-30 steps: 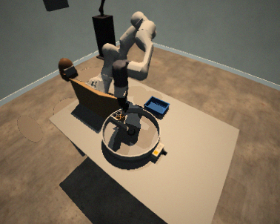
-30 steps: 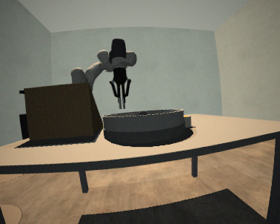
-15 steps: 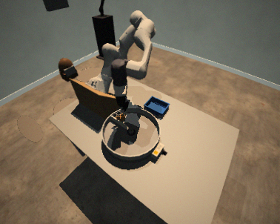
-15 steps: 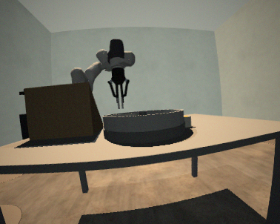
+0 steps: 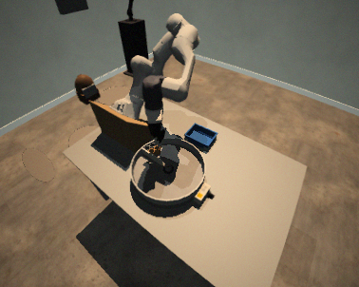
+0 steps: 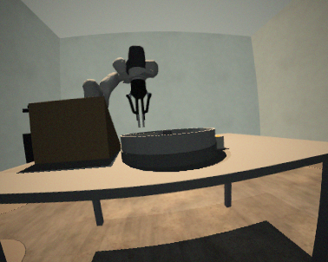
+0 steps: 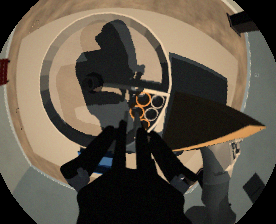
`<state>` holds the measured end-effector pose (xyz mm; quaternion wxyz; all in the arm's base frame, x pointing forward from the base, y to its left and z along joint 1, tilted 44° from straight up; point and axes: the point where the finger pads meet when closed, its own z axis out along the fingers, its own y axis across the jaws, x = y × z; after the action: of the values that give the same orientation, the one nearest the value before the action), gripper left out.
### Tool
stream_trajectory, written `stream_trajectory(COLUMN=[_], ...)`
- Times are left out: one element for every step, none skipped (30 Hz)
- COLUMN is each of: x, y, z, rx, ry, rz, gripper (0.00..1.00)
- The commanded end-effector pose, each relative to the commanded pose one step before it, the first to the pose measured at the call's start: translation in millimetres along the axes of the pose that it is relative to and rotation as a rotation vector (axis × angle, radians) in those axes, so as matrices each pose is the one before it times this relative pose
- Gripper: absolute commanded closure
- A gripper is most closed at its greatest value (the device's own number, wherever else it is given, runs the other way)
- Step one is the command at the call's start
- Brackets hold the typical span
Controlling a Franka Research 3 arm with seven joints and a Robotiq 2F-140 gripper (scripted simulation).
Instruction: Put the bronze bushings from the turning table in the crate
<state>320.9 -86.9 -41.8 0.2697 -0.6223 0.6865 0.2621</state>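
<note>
Judging from the top view, the sorting had everything left to do. Left of the turntable [image 5: 168, 198] [image 6: 167, 143] [image 7: 45, 82] a tilted board [image 5: 119, 124] [image 6: 69, 130] [image 7: 209, 120] stood on the worktop [image 5: 255, 190] [image 6: 267, 145] [image 7: 29, 100]. Just inside the turntable's rim on that side, by the divider [image 5: 152, 158] [image 7: 159, 92], lay the bushings: bronze bushings [image 5: 156, 150] [image 7: 143, 92], at least three in the wrist view, close beside steel bushings [image 7: 157, 108], at least two. Part of the group was hidden by the fingers, so the full count could not be told.

Next came the tool [image 5: 160, 139] [image 6: 141, 126] [image 7: 131, 117], above the turntable's near-arm side and pointing down. Its fingers stood nearly together, a narrow gap between them, and held nothing. The exterior view showed their tips over the rim, touching nothing.

Right of the tool, beside the turntable, sat the crate [image 5: 199, 143] [image 7: 104, 162], with no bushing visible in it. The bronze ones all seemed still to be moved, the steel ones to be left, and the final release to come. The fingers would likely have to part before straddling a bronze ring, with steel neighbours close enough to be nudged.
</note>
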Motion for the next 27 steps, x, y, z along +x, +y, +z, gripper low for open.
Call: stream_trajectory(x=[0.28, 0.00, 0.00, 0.00, 0.00, 0.00, 0.00, 0.00, 0.00, 0.00, 0.00, 0.00, 0.00, 0.00, 0.00, 0.00, 0.00, 0.00, 0.00, 0.00, 0.00, 0.00, 0.00, 0.00, 0.00, 0.00, 0.00], y=[1.06, 0.00, 0.00, 0.00, 0.00, 0.00, 0.00, 0.00, 0.00, 0.00, 0.00, 0.03, 0.15, 0.30, 0.42, 0.46, 0.42, 0.30, 0.15, 0.03, 0.00, 0.00, 0.00, 0.00, 0.00, 0.00, 0.00], z=[0.10, 0.00, 0.00, 0.00, 0.00, 0.00, 0.00, 0.00, 0.00, 0.00, 0.00, 0.00, 0.00, 0.00, 0.00, 0.00, 0.00, 0.00, 0.00, 0.00, 0.00, 0.00, 0.00, 0.00, 0.00, 0.00, 0.00], rx=[-0.00123, 0.00000, 0.00000, 0.00000, 0.00000, 0.00000, 0.00000, 0.00000, 0.00000, 0.00000, 0.00000, 0.00001, 0.00004, 0.00007, 0.00010, 0.00012, 0.00010, 0.00007, 0.00004, 0.00001, 0.00000, 0.00000, 0.00000, 0.00000, 0.00000, 0.00000, 0.00000], ry=[0.00158, 0.00000, 0.00000, 0.00000, 0.00000, 0.00000, 0.00000, 0.00000, 0.00000, 0.00000, 0.00000, 0.00000, 0.00002, 0.00004, 0.00005, 0.00006, 0.00005, 0.00004, 0.00002, 0.00000, 0.00000, 0.00000, 0.00000, 0.00000, 0.00000, 0.00000, 0.00000], rz=[-0.01335, 0.00000, 0.00000, 0.00000, 0.00000, 0.00000, 0.00000, 0.00000, 0.00000, 0.00000, 0.00000, 0.00000, 0.00001, 0.00003, 0.00004, 0.00005, 0.00004, 0.00003, 0.00001, 0.00000, 0.00000, 0.00000, 0.00000, 0.00000, 0.00000, 0.00000, 0.00000], gripper=[0.90, 0.90, 0.90, 0.90, 0.90, 0.90, 0.90, 0.90, 0.90, 0.90, 0.90, 0.90, 0.90, 0.90, 0.90, 0.90, 0.90, 0.90, 0.90, 0.90, 0.90, 0.90, 0.90, 0.90, 0.90, 0.90, 0.90])
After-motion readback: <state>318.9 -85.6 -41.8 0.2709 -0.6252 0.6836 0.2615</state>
